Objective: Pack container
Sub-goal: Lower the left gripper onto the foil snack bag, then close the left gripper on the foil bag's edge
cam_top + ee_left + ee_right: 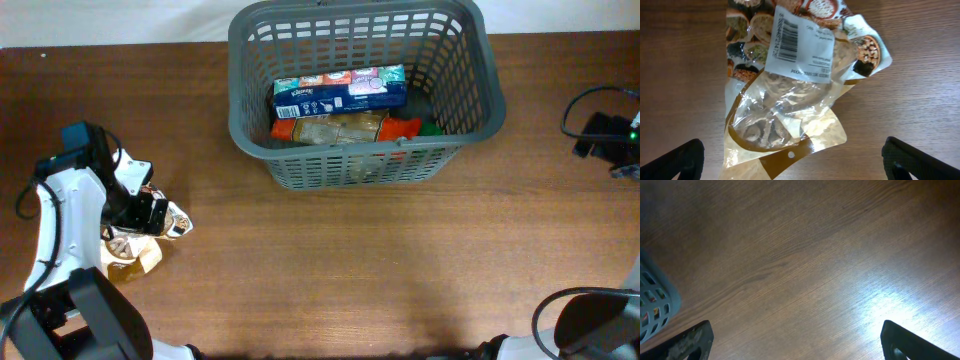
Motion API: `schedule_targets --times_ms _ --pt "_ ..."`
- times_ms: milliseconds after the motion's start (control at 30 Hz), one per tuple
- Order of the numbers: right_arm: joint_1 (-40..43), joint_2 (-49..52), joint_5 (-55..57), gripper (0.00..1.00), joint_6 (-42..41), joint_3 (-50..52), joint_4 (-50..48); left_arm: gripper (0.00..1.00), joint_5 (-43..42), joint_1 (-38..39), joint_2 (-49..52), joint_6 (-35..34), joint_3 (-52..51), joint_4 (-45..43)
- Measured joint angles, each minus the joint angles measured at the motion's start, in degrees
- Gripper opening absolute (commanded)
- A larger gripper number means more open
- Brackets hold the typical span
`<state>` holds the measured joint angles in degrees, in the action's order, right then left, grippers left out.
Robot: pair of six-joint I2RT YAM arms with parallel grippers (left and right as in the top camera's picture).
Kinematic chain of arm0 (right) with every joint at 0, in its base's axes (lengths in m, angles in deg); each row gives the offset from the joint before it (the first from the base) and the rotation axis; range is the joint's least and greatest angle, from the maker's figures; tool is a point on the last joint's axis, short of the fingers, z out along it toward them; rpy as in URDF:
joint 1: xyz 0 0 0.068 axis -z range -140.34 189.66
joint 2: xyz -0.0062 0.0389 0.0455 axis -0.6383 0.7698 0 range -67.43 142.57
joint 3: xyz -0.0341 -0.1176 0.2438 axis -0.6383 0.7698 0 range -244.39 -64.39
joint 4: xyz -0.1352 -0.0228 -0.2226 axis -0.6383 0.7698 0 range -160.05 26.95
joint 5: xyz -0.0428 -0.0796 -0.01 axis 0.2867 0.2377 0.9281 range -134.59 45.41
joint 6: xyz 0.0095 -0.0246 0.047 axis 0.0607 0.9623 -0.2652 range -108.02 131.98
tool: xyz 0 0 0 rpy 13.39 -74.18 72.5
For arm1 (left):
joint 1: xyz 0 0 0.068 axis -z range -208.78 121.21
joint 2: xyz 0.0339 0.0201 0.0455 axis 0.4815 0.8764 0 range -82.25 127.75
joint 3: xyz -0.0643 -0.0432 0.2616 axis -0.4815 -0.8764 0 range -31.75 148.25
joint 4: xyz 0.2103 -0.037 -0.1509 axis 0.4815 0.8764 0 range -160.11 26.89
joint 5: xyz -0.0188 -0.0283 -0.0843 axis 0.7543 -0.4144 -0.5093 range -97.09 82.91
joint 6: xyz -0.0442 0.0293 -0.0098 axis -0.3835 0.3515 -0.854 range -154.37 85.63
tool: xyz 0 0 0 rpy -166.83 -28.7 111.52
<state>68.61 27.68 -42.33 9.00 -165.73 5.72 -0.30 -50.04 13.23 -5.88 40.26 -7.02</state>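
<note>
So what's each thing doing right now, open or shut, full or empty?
basket: upright, partly filled.
tissue box: lying inside the basket.
snack packet: crumpled, lying on the table.
left gripper: open, over the snack packet, not gripping it.
right gripper: open, empty, over bare table.

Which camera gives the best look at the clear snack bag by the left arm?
Left wrist: the bag fills the frame, barcode label visible. Overhead shows it small, partly under the left claw. Right wrist misses it.

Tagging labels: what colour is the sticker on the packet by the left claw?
White sticker with a black barcode; shows best in the left wrist view.
</note>
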Motion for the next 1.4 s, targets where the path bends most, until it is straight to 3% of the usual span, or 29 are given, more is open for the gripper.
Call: schedule_targets --times_ms 467,867,1400 --pt "0.0 0.0 0.0 0.99 0.0 0.0 0.0 1.00 -4.2 -7.5 0.0 0.0 -0.2 -2.8" --pt "0.0 0.0 0.0 0.99 -0.1 0.0 0.0 1.00 -7.7 -7.7 0.5 0.9 -0.2 -4.3" --pt "0.0 0.0 0.0 0.99 0.0 0.0 0.0 1.00 -9.4 -7.7 8.7 0.9 -0.3 -5.7"
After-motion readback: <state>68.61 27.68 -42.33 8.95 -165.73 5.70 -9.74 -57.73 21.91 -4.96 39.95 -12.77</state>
